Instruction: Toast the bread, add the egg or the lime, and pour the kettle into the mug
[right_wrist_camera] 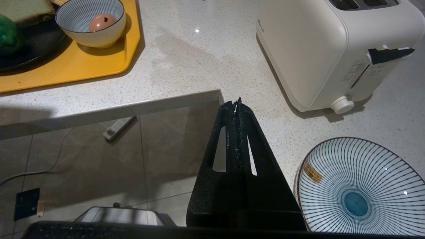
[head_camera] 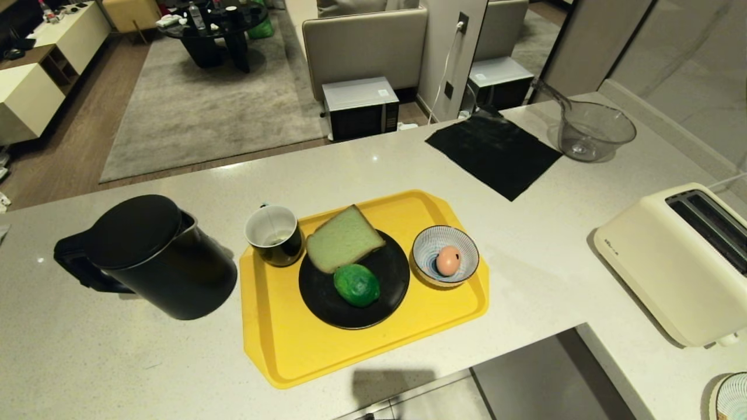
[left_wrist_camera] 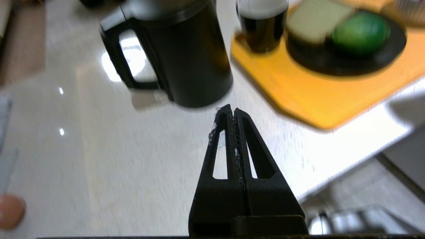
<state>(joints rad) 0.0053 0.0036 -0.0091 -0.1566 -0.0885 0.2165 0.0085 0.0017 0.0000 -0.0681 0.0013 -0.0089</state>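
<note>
On the yellow tray (head_camera: 292,344) a black plate (head_camera: 327,303) carries the pale green bread (head_camera: 341,238) and the lime (head_camera: 356,284). A black mug (head_camera: 274,234) stands at the tray's far left corner. A striped bowl (head_camera: 429,239) holds the egg (head_camera: 448,260). The black kettle (head_camera: 153,256) stands on the counter left of the tray. Neither arm shows in the head view. My left gripper (left_wrist_camera: 231,109) is shut and empty above the counter, short of the kettle (left_wrist_camera: 179,53). My right gripper (right_wrist_camera: 236,103) is shut and empty over the counter's front edge, near the toaster (right_wrist_camera: 318,46).
A cream toaster (head_camera: 671,262) sits at the right of the counter, with a striped plate (right_wrist_camera: 358,189) in front of it. A black cloth (head_camera: 496,151) and a glass bowl (head_camera: 592,131) lie at the back. The counter has a cut-out at its front edge, open to the floor.
</note>
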